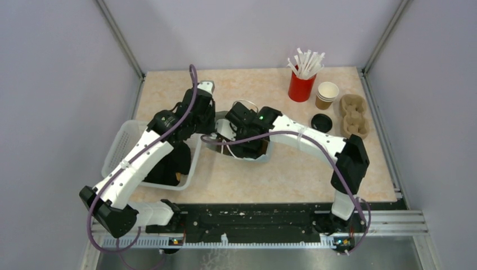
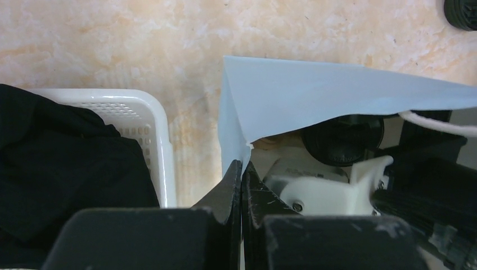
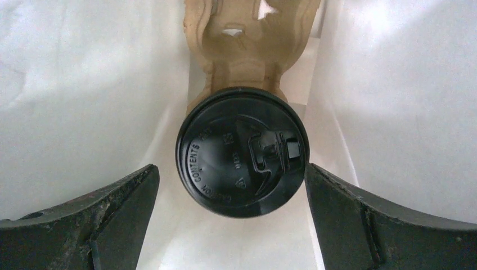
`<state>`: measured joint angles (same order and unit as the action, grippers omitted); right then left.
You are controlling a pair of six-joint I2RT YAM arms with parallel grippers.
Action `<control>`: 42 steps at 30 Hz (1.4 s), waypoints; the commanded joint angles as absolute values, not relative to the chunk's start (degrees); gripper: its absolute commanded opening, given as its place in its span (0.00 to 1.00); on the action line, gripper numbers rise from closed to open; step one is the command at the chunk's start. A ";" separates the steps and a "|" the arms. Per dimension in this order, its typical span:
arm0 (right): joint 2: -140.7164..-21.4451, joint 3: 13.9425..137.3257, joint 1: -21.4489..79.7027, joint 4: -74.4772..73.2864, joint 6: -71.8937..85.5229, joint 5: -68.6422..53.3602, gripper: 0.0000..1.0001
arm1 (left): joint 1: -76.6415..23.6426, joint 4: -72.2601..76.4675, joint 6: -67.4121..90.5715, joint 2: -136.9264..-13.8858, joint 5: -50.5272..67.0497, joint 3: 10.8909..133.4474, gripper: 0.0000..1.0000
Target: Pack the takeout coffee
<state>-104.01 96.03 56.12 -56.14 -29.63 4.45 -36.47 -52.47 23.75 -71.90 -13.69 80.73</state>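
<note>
Now the left gripper [image 2: 242,169] has its two fingers pressed together on the upper edge of the pale blue bag [image 2: 315,95], at the corner where the paper folds. The bag stands in the middle of the table [image 1: 281,174] with its mouth open. Just beside the bag, on the left side, is a white basket [image 2: 152,124] with a black cloth [image 2: 67,163] inside it.

The right gripper [image 3: 229,171] is down inside the bag, and its fingers are wide apart. Between them sits the coffee cup [image 3: 225,140], closed with a round black lid with raised letters on it. The cup stands in one pocket of a brown cardboard carrier [image 3: 247,56] that lies on the bottom of the bag, between the white inner walls. The finger on the right of the wrist view is very close to the rim of the lid, but I cannot tell if it touches. The other finger is clearly apart from it.

At the far right of the table stands a red cup [image 1: 301,87] full of white straws [image 1: 306,61]. Just beside it is a brown paper cup [image 1: 327,93], white inside. Near this cup a second carrier [image 1: 353,115] lies flat, and a loose black lid [image 1: 322,122] lies on the table between that carrier and the right arm
</note>
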 commanded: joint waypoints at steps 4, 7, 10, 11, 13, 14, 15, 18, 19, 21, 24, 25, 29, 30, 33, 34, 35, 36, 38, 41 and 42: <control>-95.61 97.28 58.68 -53.54 -21.35 8.61 0.97 | -36.57 -55.74 26.71 -72.66 -9.79 83.16 0.00; -93.90 98.21 59.16 -53.07 -19.46 9.98 0.96 | -36.60 -56.33 27.06 -72.74 -9.62 83.44 0.00; -93.01 100.11 59.74 -54.05 -19.12 10.53 0.96 | -36.57 -55.96 27.16 -72.67 -8.80 83.39 0.00; -92.91 100.70 59.83 -54.52 -19.01 10.87 0.96 | -36.57 -55.91 27.16 -72.76 -8.34 83.64 0.00; -92.53 101.70 60.05 -55.44 -18.78 11.43 0.96 | -36.56 -55.82 27.11 -72.93 -7.77 83.99 0.00; -92.32 102.11 60.25 -55.64 -18.48 11.90 0.95 | -36.56 -55.88 27.01 -73.02 -7.60 84.28 0.00; -91.97 102.62 60.43 -55.90 -17.96 12.19 0.95 | -36.58 -56.02 26.84 -73.31 -7.56 84.66 0.00; -91.10 103.71 60.56 -56.39 -15.88 12.28 0.90 | -36.57 -56.29 26.46 -73.99 -7.10 85.56 0.00; -90.71 103.40 60.52 -56.19 -15.42 12.04 0.89 | -36.59 -55.65 26.07 -73.82 -6.38 85.31 0.00; -90.40 103.06 60.55 -55.99 -14.86 11.29 0.83 | -36.57 -54.31 25.84 -73.16 -5.45 84.61 0.00; -90.34 103.39 60.56 -56.15 -13.33 10.94 0.67 | -36.61 -53.77 25.69 -72.77 -5.19 84.14 0.00; -90.27 103.18 60.56 -56.04 -13.06 11.01 0.65 | -36.62 -53.37 25.62 -72.51 -5.20 83.81 0.00; -89.86 101.81 60.56 -55.85 -14.35 13.33 0.67 | -36.56 -51.77 24.88 -71.08 -5.28 81.81 0.00; -89.44 101.27 60.56 -55.37 -14.90 13.80 0.67 | -36.58 -51.50 24.95 -70.71 -5.54 81.33 0.00; -86.67 97.71 60.55 -52.13 -16.51 13.56 0.67 | -36.63 -49.90 24.67 -69.22 -5.59 79.34 0.00; -85.73 96.49 60.53 -51.34 -17.19 13.08 0.67 | -36.57 -48.96 24.50 -68.51 -5.36 78.37 0.00; -85.15 95.79 60.54 -51.03 -17.99 12.01 0.67 | -36.57 -48.19 24.32 -67.77 -5.22 77.57 0.00; -84.43 95.29 60.55 -50.71 -18.17 11.00 0.66 | -36.56 -47.57 24.20 -67.08 -5.19 76.87 0.00; -83.08 94.05 60.51 -49.41 -18.12 10.51 0.58 | -36.61 -46.27 23.57 -65.91 -4.49 75.61 0.00; -82.23 93.44 60.47 -48.27 -17.54 9.63 0.50 | -36.57 -45.42 23.12 -64.92 -4.19 74.14 0.00; -82.45 93.92 60.47 -48.72 -17.30 9.31 0.50 | -36.61 -45.62 23.16 -64.94 -4.07 74.10 0.00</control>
<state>-85.19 94.04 60.58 -53.80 -18.17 11.03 -36.38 -47.88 24.82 -66.83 -5.10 74.87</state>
